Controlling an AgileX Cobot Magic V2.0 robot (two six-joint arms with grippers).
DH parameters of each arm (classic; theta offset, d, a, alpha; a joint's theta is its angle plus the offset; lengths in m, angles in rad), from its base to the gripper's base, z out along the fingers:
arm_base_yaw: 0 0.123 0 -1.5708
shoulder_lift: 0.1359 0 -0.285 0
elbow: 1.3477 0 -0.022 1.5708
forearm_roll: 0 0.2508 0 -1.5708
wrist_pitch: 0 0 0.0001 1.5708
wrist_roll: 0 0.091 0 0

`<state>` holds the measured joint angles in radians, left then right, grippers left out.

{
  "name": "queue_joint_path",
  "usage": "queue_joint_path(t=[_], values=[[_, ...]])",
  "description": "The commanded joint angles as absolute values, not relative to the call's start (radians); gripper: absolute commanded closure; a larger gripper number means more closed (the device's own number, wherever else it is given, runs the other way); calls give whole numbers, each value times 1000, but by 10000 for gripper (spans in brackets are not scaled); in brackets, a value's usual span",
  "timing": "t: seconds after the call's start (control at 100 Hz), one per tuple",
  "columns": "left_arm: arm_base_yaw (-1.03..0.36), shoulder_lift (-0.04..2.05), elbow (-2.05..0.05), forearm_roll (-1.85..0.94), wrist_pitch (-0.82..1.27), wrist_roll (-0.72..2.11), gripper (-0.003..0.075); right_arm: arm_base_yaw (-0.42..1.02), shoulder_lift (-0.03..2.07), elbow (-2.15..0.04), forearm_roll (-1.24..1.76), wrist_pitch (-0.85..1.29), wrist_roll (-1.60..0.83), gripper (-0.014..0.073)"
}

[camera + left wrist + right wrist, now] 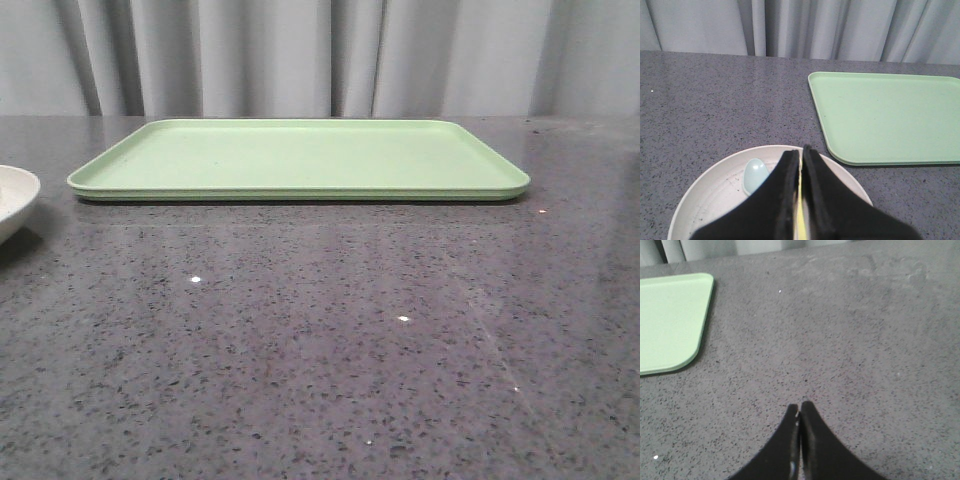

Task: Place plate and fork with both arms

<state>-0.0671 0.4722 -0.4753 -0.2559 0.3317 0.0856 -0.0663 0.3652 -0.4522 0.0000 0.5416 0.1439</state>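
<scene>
The cream speckled plate (pixel 705 192) lies on the table left of the tray; in the front view only its edge (pixel 14 200) shows at the far left. My left gripper (pixel 801 150) hangs over the plate with its black fingers (pixel 782 195) almost together. A thin strip of the yellow fork (pixel 801 222) shows in the slit between them; I cannot tell whether the fingers touch it. A pale blue utensil (pixel 755 172) rests in the plate beside the fingers. My right gripper (pixel 799 406) is shut over bare table, right of the tray. Neither gripper appears in the front view.
The flat light green tray (pixel 300 158) lies at the back of the dark speckled table (pixel 320 340), its near left corner (pixel 840 155) close to the plate and its right end (pixel 670 322) left of my right gripper. Grey curtains hang behind.
</scene>
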Motion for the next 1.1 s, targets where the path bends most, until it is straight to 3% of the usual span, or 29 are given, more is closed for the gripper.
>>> queue_joint_path(t=[0.0, 0.16, 0.26, 0.46, 0.65, 1.09], values=[[-67, 486, -518, -260, 265, 76, 594, -55, 416, -497, 0, 480, 132, 461], [-67, 486, -518, -239, 257, 76, 343, -50, 432, -498, 0, 468, 132, 159], [-67, 486, -518, -239, 252, 76, 300, -50, 431, -498, 0, 419, 132, 53], [-67, 487, -516, -239, 262, 76, 303, -50, 431, -498, 0, 396, 132, 52], [-4, 545, -557, -218, 400, -58, 435, -50, 431, -498, 0, 407, 132, 52], [75, 848, -818, -15, 764, -58, 435, -50, 431, -498, 0, 404, 132, 52]])
